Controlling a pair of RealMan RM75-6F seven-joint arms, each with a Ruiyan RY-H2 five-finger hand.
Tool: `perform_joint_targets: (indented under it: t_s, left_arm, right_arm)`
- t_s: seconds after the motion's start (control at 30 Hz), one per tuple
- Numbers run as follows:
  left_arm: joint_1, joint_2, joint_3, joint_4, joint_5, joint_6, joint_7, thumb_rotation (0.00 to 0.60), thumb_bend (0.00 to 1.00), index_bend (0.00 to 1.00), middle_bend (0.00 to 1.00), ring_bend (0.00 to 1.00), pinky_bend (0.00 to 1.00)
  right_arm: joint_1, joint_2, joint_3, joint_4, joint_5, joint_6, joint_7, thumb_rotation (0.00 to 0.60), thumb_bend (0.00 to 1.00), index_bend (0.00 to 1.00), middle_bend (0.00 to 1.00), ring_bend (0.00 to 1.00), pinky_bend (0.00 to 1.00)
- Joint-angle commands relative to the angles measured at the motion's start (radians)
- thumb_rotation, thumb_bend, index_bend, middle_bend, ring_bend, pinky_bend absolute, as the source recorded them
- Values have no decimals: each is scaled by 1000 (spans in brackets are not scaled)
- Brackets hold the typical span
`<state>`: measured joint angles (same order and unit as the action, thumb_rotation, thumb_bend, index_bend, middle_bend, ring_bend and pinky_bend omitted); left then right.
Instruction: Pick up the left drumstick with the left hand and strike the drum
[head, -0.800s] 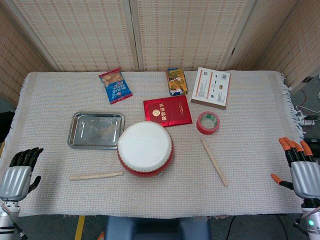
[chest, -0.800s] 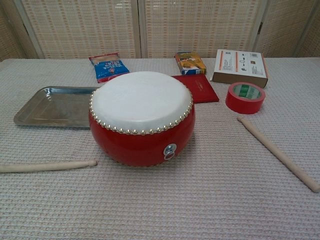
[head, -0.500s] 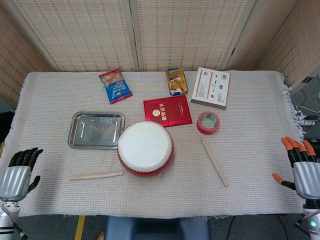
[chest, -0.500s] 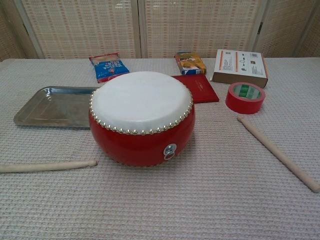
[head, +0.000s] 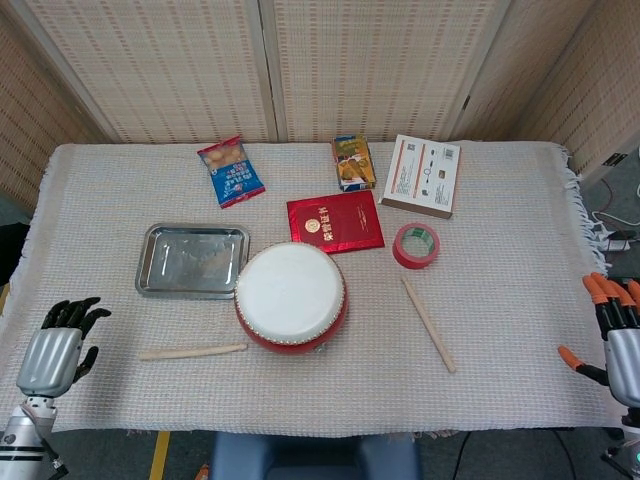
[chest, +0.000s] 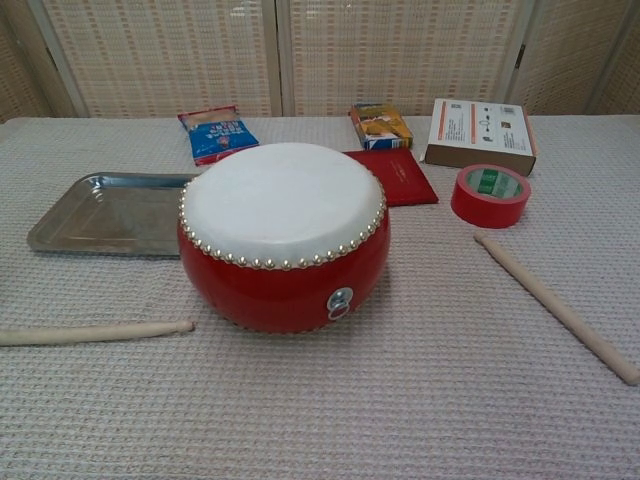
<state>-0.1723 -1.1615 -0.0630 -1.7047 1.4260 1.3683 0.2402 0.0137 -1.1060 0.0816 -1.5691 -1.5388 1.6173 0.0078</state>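
A red drum (head: 291, 296) (chest: 284, 235) with a white skin stands in the middle of the cloth-covered table. The left drumstick (head: 193, 351) (chest: 95, 333) lies flat on the cloth just left of the drum. My left hand (head: 55, 353) hovers at the table's left front edge, well left of that stick, fingers spread and holding nothing. A second drumstick (head: 428, 323) (chest: 556, 305) lies right of the drum. My right hand (head: 620, 335) sits off the table's right edge with orange-tipped fingers apart and nothing in it. The chest view shows neither hand.
A steel tray (head: 192, 260) (chest: 108, 213) lies left of the drum at the back. Behind the drum are a red booklet (head: 335, 222), a red tape roll (head: 416, 245) (chest: 490, 195), a snack bag (head: 231, 171), a small box (head: 352, 162) and a white carton (head: 421, 174).
My left hand has shifted right and slightly forward, toward the left drumstick. My right hand has drifted right, further off the table edge. Nothing on the table has moved.
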Motion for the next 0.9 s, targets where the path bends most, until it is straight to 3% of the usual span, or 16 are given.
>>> perform_joint_targets:
  t_s: [0.03, 0.23, 0.33, 0.53, 0.9]
  left_arm:
    - [-33, -22, 0, -8, 1, -40, 39, 600, 399, 359, 169, 167, 115]
    - [-61, -58, 2, 2, 8, -76, 60, 600, 403, 361, 181, 168, 115]
    - [-113, -131, 8, 20, -17, -165, 126, 600, 403, 357, 186, 168, 115]
    - [-144, -206, 14, 35, -60, -212, 179, 600, 364, 351, 186, 169, 114]
    - [-184, -338, -14, 55, -171, -244, 234, 600, 304, 388, 185, 167, 112]
  right_arm:
    - [-4, -2, 1, 7, -8, 12, 8, 600, 117, 0, 53, 0, 0]
    - [-6, -2, 2, 15, -17, 22, 16, 600, 117, 0, 53, 0, 0]
    - [-16, -1, 12, 30, -12, 48, 38, 600, 117, 0, 53, 0, 0]
    - [-25, 0, 12, 46, -8, 54, 54, 600, 117, 3, 54, 0, 0]
    - [-31, 7, 7, 45, -11, 50, 69, 600, 117, 10, 53, 0, 0]
